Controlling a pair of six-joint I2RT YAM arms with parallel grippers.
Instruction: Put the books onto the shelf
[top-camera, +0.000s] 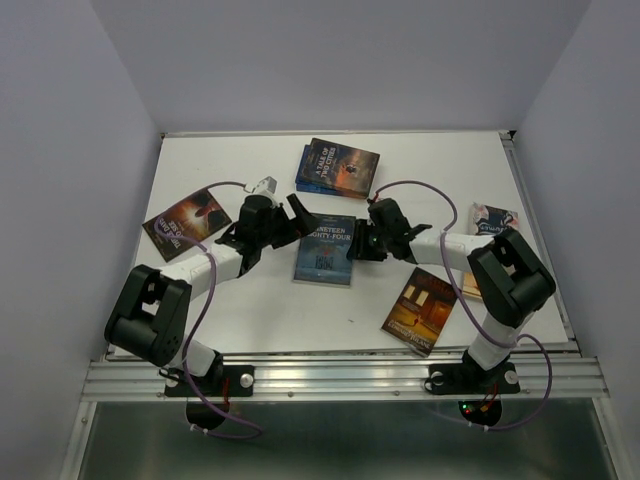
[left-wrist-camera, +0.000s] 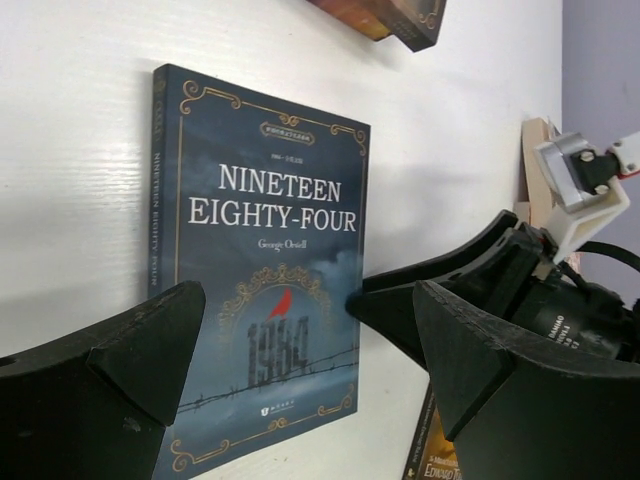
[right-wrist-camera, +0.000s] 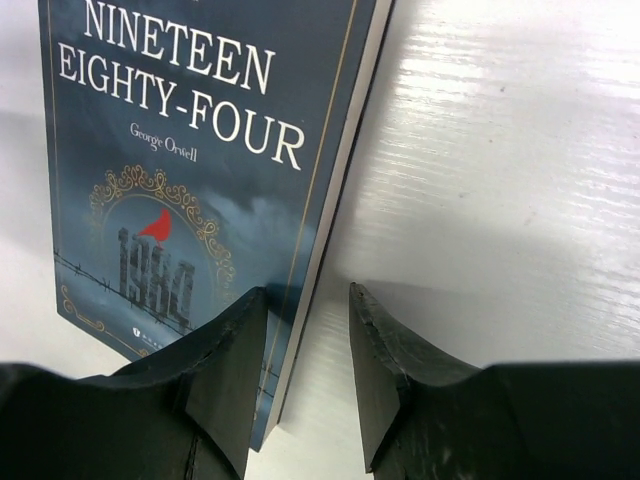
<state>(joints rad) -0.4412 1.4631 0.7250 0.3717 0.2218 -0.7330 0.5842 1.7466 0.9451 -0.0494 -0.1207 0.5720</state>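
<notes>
Nineteen Eighty-Four, the dark blue paperback, lies flat and face up at the centre of the white table in the top view, between the two arms; the left gripper sits just beside its left edge with its fingers spread wide and nothing between them, and in the left wrist view the cover fills the space past the two black fingertips; the right gripper is at the book's right edge with its jaws partly parted, one finger over the cover's lower corner, the other over bare table, so the edge runs through the gap; whether either finger presses on the book cannot be told; A Tale of Two Cities rests at the upper centre of the frame, stacked askew on a blue book; a dark book with an orange glow lies at the left, beside the left arm; an orange-brown book lies at the lower right, near the right arm's base; a pale book shows at the right edge of the table, partly hidden behind the right arm.
</notes>
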